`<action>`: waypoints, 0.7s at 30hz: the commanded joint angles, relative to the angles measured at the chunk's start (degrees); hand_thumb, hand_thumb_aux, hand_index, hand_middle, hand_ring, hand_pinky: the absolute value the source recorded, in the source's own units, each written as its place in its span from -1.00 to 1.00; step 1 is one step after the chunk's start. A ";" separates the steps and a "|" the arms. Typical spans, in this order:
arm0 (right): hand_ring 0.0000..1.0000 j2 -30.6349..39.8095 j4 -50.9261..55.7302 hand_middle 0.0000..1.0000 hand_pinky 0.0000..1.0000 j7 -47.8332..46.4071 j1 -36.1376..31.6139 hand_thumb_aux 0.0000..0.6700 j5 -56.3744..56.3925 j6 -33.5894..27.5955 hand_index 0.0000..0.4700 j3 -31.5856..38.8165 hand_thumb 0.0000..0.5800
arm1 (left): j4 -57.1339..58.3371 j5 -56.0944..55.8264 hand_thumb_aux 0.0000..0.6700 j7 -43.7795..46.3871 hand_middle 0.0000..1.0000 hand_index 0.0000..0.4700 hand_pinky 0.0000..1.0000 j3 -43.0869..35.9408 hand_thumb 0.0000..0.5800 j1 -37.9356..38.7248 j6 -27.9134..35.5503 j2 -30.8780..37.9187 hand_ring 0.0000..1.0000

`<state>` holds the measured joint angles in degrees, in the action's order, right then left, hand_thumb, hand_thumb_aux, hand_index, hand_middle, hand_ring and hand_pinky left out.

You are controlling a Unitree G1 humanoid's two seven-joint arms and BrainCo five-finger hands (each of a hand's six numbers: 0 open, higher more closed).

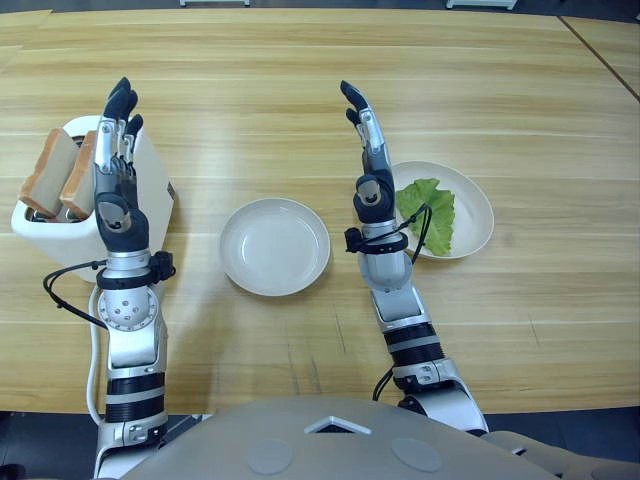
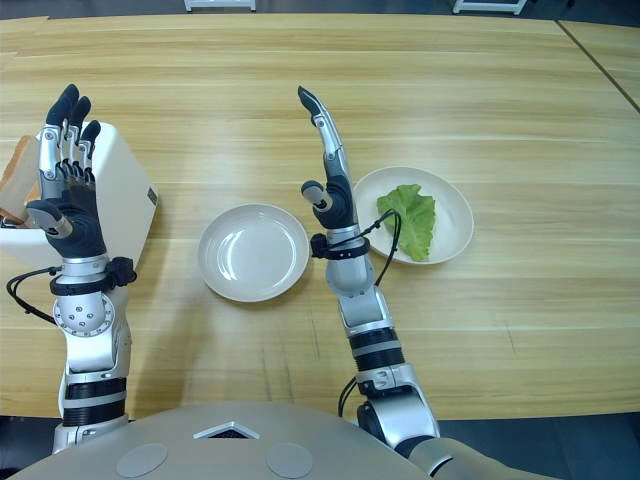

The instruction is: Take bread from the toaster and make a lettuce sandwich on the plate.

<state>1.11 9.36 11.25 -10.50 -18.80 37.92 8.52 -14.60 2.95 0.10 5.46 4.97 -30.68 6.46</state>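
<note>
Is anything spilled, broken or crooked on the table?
No, nothing stands out. Two bread slices poke up from the toaster, the lettuce lies on the side plate, and the middle plate sits level. The left hand and the right hand are open, holding nothing.

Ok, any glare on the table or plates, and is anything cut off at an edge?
Left eye view: a pale sheen on the table behind the empty plate, soft highlights inside that plate. Right eye view: same sheen, and the toaster and its bread are cut by the left edge.
</note>
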 commanded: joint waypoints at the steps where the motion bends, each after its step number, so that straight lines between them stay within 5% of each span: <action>1: -1.00 0.04 -0.17 -1.00 -1.00 -0.38 -0.44 -1.00 0.35 -0.50 -1.00 -0.12 -1.00 | -0.24 -0.81 -1.00 1.10 -1.00 -1.00 -1.00 -0.37 -1.00 0.30 1.36 0.44 -1.00; 12: -1.00 0.08 -0.26 -1.00 -1.00 -0.46 0.02 -1.00 0.22 -0.48 -1.00 -0.15 -1.00 | -6.99 6.54 -1.00 1.23 -1.00 -1.00 -1.00 2.08 -1.00 0.17 2.20 3.32 -1.00; 15: -1.00 0.21 -0.42 -1.00 -1.00 -0.32 0.33 -1.00 0.09 -0.40 -1.00 -0.29 -1.00 | -12.37 12.38 -1.00 1.66 -1.00 -1.00 -1.00 13.18 -1.00 -2.36 3.80 11.93 -1.00; 21: -1.00 0.28 -0.02 -1.00 -1.00 -0.18 0.31 -1.00 -0.21 -0.23 -1.00 -0.22 -1.00 | 0.83 30.27 -1.00 -1.23 -1.00 -1.00 -1.00 35.84 -1.00 3.32 -0.36 33.99 -1.00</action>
<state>1.17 9.39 11.11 -10.26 -18.95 37.95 8.48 -18.10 30.03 -0.40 35.01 5.17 -30.38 35.01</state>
